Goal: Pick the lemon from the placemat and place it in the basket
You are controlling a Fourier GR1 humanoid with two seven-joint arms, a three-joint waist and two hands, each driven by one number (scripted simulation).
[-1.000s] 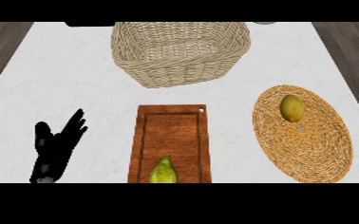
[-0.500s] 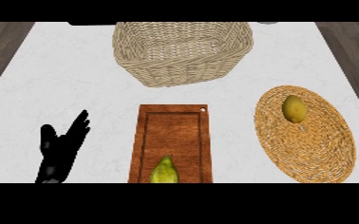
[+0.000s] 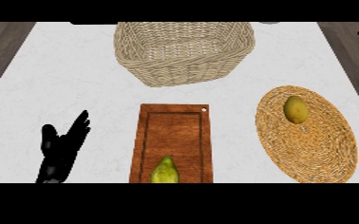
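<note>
White marbled counter (image 3: pixel 84 80) fills the head view, with dark wood flooring showing past its left and right edges. 1 hand shows: the left hand (image 3: pixel 61 152), black, near the counter's front-left corner, fingers straight and spread, pointing up and away, holding nothing. The lemon (image 3: pixel 295 109) lies well apart from it, far across on the right side, resting on the back part of the round woven placemat (image 3: pixel 308 147) and touching nothing else. Between hand and placemat, at the front middle of the counter, a brown wooden cutting board (image 3: pixel 172 137) carries 1 green-yellow pear-shaped fruit (image 3: pixel 165 172) at its front end. The wicker basket (image 3: pixel 140 64) stands at the back middle of the counter, behind the board, its inside showing only woven bottom.
</note>
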